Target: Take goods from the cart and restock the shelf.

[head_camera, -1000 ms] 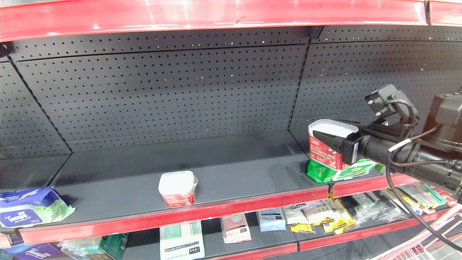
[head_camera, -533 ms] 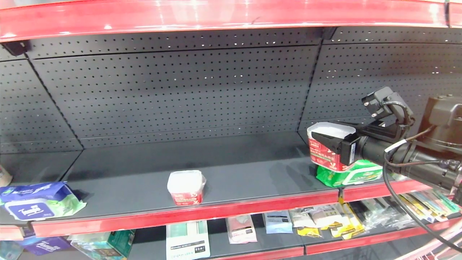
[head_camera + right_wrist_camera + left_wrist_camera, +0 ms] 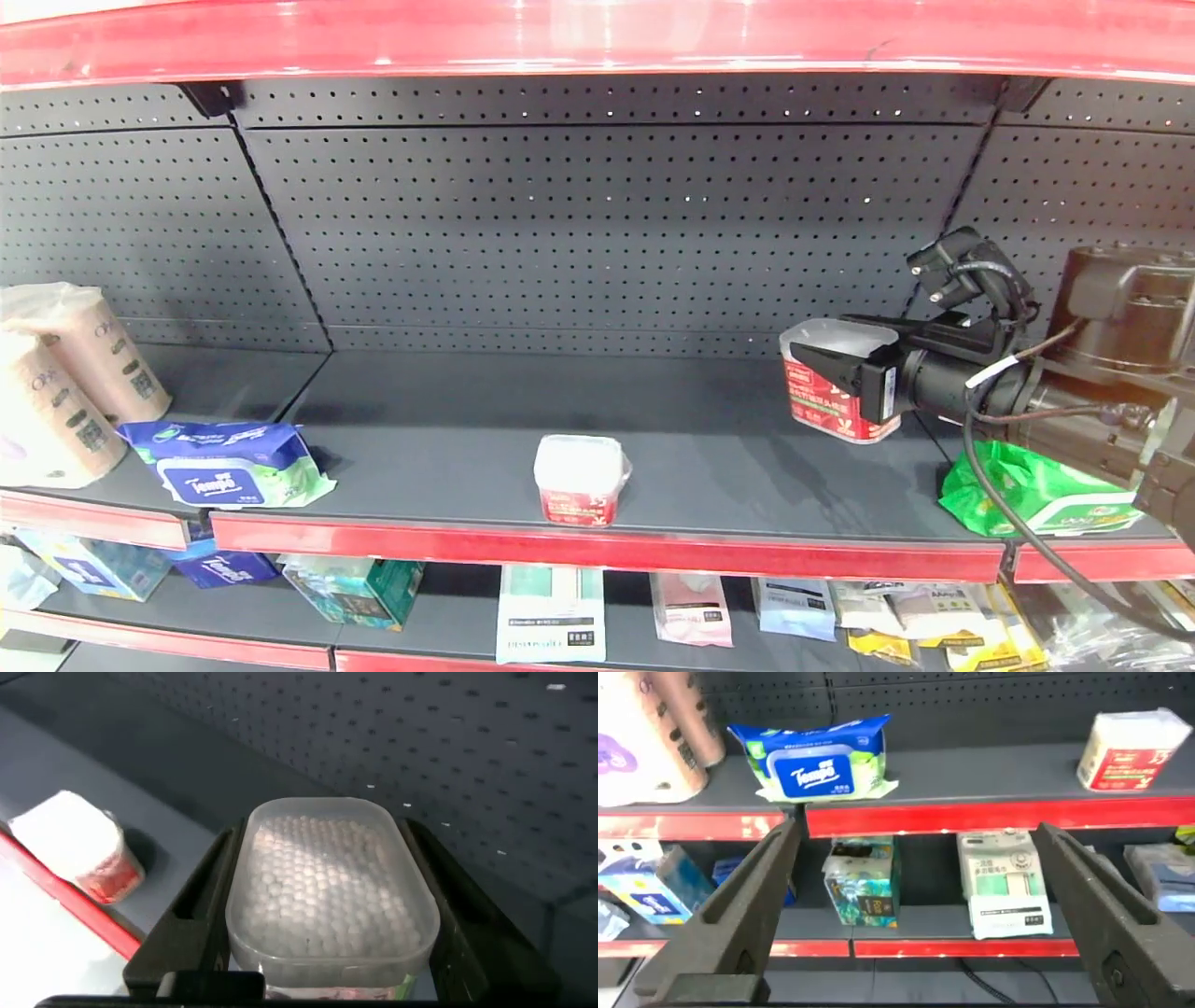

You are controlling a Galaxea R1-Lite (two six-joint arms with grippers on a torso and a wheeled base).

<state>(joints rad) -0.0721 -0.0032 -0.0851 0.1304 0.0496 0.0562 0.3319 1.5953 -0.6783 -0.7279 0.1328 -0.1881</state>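
Tub (image 3: 822, 403) partly behind right claw (image 3: 827, 334), green pack (image 3: 1038, 490) partly behind its arm (image 3: 1055, 415)

Grey shelving edged in red — goods in red, blue and green.
The back panel (image 3: 597, 224) is seen in dark grey, dotted with a regular grid of holes, the shelf edge strip (image 3: 607, 549) in glossy red. The right-hand tub (image 3: 826, 397) and the middle tub (image 3: 579, 481) are topped in cloudy white over red labels, flecked pale — possibly a floral print. The wipes pack (image 3: 229, 462) is coloured blue, white and green.
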